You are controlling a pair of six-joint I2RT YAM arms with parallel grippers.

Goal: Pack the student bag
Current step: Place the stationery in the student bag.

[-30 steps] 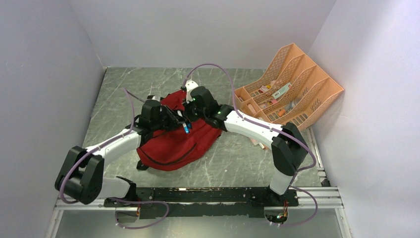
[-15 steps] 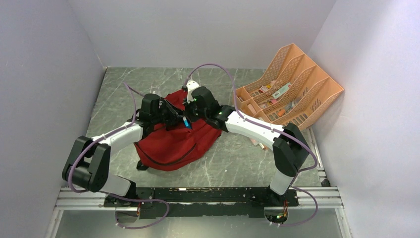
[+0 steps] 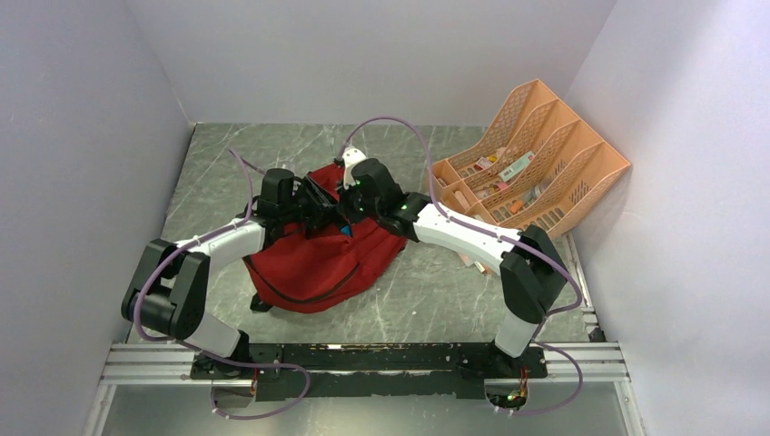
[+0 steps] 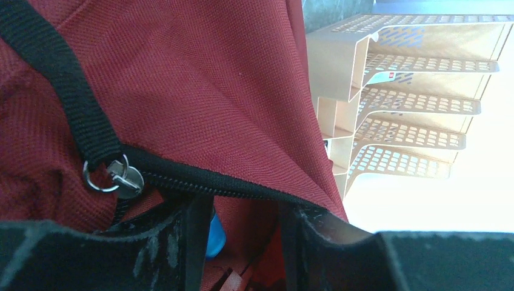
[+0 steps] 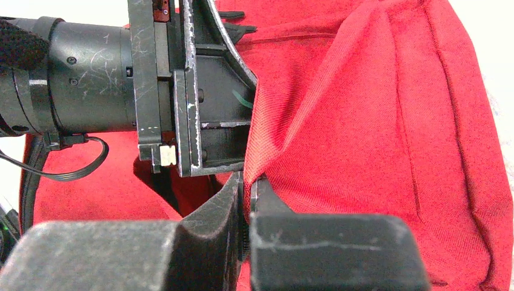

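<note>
Bag (image 3: 318,268) lies on table (image 3: 436,291), mouth under both wrists. Top: left gripper (image 3: 325,216) has pushed further over the opening than a second ago. Left wrist: jaws now apart, blue item (image 4: 215,236) loose inside, below zipper (image 4: 230,185). Looks like one item packed. Right wrist: right gripper (image 5: 247,188) clenched on bag edge, holding mouth open.

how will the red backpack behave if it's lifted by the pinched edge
Probably floppy: the student bag lies slumped and creased, and its fabric folds where the right fingers pinch it, so it would likely sag rather than lift whole. Pushed, the soft cloth may bunch up rather than slide cleanly.
</note>
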